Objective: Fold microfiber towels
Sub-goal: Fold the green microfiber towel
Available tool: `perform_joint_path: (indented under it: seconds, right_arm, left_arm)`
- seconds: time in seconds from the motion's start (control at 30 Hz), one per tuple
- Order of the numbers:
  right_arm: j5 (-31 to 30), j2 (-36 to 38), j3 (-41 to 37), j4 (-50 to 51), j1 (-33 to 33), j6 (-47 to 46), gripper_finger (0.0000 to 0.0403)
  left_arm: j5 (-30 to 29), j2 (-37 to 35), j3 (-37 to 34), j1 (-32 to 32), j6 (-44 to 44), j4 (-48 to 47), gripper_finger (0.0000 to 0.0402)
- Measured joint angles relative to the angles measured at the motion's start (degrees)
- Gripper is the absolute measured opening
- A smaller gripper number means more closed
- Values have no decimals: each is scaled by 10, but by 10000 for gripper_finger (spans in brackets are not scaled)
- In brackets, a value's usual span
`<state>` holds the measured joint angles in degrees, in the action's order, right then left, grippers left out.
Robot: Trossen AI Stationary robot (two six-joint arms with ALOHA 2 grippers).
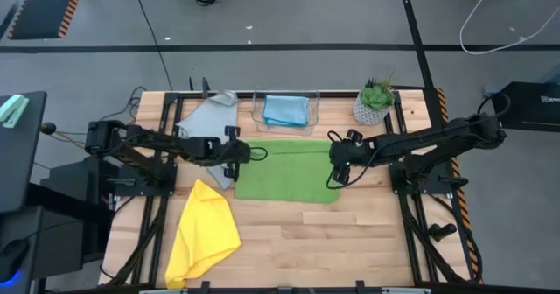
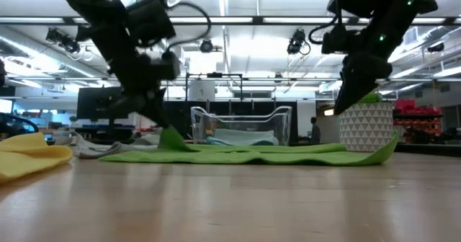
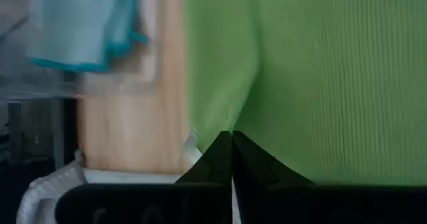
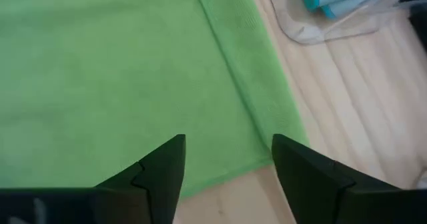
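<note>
The left hand [image 1: 241,153] is pressed together on the left edge of the soft green microfiber towel [image 1: 293,171], pinching a small fold of cloth between its dark fingers [image 3: 220,159]. That towel lies spread flat on the pale wooden worktop [image 1: 350,233], stretching from this hand across to the right hand [image 1: 335,157], which hangs just above the towel's right edge with its fingers [image 4: 157,171] apart and nothing between them. Behind the left hand lies a crumpled grey microfiber towel [image 1: 208,117], and nearer the front edge a rumpled yellow microfiber towel [image 1: 203,228]. Beyond the green towel, between the two hands, a folded light blue microfiber towel [image 1: 286,109] rests inside a clear plastic bin [image 1: 256,110]. A small potted plant in a white patterned pot [image 1: 374,102] stands behind the right hand.
</note>
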<state>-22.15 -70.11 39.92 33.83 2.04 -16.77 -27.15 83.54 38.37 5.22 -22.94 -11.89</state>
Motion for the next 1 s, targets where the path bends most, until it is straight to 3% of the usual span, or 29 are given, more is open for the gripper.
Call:
perform_joint_path:
  seconds: [0.23, 0.4, 0.83, 1.0]
  right_arm:
    - [-59, -59, 0, -19, 0, 29, 278]
    - [-119, -88, 0, -26, -1, 75, 285]
    - [-126, -164, -1, -64, -32, 169, 255]
    - [-136, -175, -1, -67, -57, 164, 209]
  left_arm:
    - [1, -94, 26, -2, 52, -4, 6]
    - [0, -128, 70, -2, 73, -35, 5]
    - [1, -132, 118, -2, 92, -63, 6]
    - [0, -132, 120, -2, 92, -65, 4]
